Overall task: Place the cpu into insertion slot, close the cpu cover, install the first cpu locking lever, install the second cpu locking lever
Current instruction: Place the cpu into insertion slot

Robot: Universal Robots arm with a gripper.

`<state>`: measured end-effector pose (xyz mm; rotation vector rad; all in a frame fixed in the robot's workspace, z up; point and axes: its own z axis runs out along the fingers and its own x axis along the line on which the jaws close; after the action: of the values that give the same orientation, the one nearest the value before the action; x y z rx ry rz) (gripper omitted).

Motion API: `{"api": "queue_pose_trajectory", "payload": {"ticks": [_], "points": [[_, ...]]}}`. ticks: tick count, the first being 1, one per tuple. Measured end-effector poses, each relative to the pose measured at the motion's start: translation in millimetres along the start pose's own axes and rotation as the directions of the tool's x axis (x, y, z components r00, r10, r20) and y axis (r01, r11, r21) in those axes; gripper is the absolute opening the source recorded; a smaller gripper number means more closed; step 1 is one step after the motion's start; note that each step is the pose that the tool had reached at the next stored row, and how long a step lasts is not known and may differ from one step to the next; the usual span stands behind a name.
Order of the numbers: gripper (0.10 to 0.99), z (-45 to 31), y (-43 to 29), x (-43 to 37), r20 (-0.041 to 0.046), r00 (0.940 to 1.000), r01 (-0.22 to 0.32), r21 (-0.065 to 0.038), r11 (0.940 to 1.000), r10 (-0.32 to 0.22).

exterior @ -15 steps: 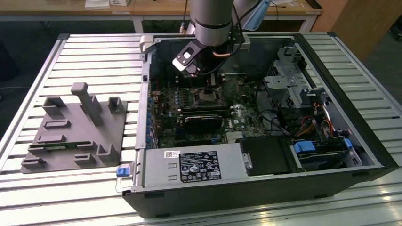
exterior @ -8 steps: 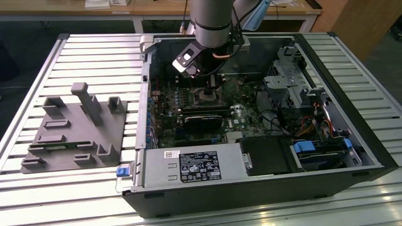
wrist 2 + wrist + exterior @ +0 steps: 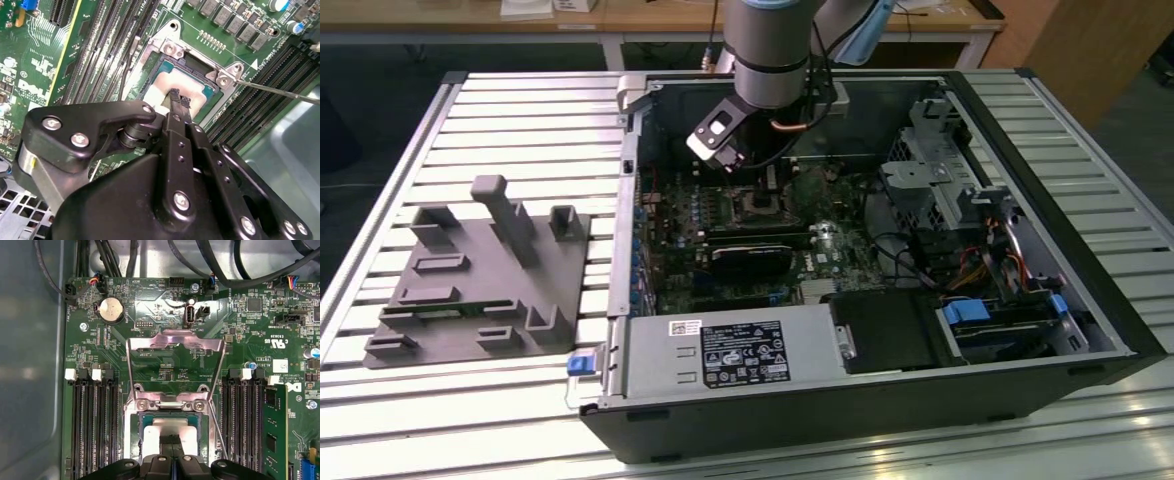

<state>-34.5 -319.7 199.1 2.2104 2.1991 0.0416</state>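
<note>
The cpu [image 3: 170, 426] lies flat in the insertion slot [image 3: 136, 432], its pale silver face up; in the second wrist view the cpu [image 3: 162, 89] shows just beyond my fingertips. My gripper [image 3: 179, 98] hovers right over the chip with its two narrow black fingers pressed together and nothing between them. The cpu cover [image 3: 175, 341], a silver frame with a cut-out centre, is swung open away from the socket on its hinge. Thin locking levers [image 3: 280, 91] stick out beside the socket, unlatched. In the exterior view my gripper [image 3: 750, 186] hangs inside the open computer case above the socket [image 3: 761, 207].
Long black memory slots [image 3: 92, 425] flank the socket, with a green memory stick [image 3: 274, 432] on one side. A black card [image 3: 747, 262], power supply [image 3: 720, 355] and drive cage [image 3: 927, 175] fill the case. A grey fixture block [image 3: 480, 280] sits at the exterior view's left. Cables [image 3: 225, 260] run above the board.
</note>
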Motion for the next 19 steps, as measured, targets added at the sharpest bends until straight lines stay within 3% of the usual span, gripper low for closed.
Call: {"api": "queue_pose_trajectory", "payload": {"ticks": [9, 19], "points": [[0.106, -0.1, 0.3, 0.4, -0.0021, 1.0000, 0.000, -0.002, 1.0000, 0.000], [0.106, -18.2, 0.8, 0.3, -0.0009, 1.0000, 0.000, -0.001, 1.0000, 0.000]]}}
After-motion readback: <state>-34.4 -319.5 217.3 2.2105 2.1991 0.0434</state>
